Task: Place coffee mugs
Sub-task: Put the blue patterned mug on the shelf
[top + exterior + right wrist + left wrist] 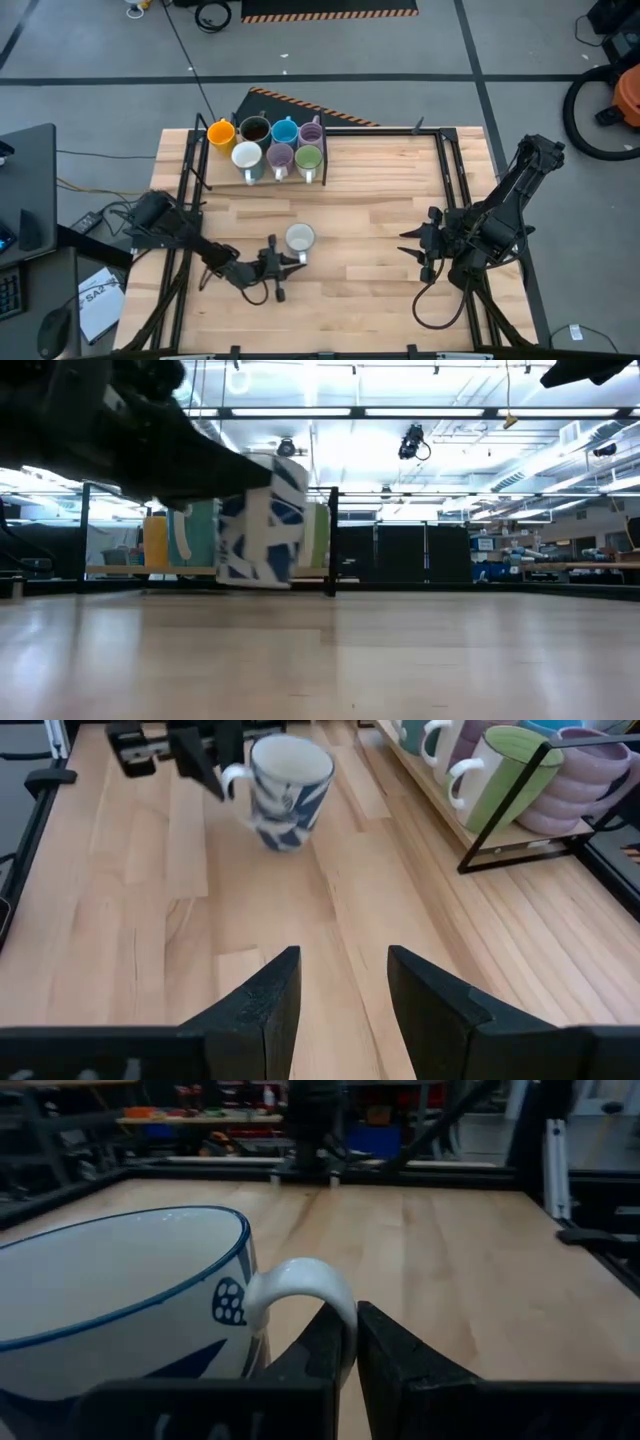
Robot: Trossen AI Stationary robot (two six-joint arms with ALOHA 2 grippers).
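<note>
A white mug with a blue pattern (299, 238) (120, 1290) (288, 790) is near the middle of the table, left of centre. My left gripper (288, 262) (352, 1345) is shut on its handle. Several more coffee mugs (268, 145) stand in two rows at the far left: orange, dark brown, blue, lilac, white, lilac and green. The green one (505, 780) and a lilac one (575, 780) show in the right wrist view. My right gripper (412, 245) (345, 990) hovers open above the table's right part, pointing toward the patterned mug. My left gripper pinches the mug's white loop handle (322, 1285) between its two fingers (400, 1365), at the outer curve of the loop. The fingers lie about level and come from the table's left side. The mug (262, 525) is mouth up, slightly tilted, just clear of the table.
A black wire frame (520, 810) fences the rows of mugs. Black rails (448, 190) run along the table's left and right sides. Bare wood (370, 210) lies between the two grippers and in front of the mug rows.
</note>
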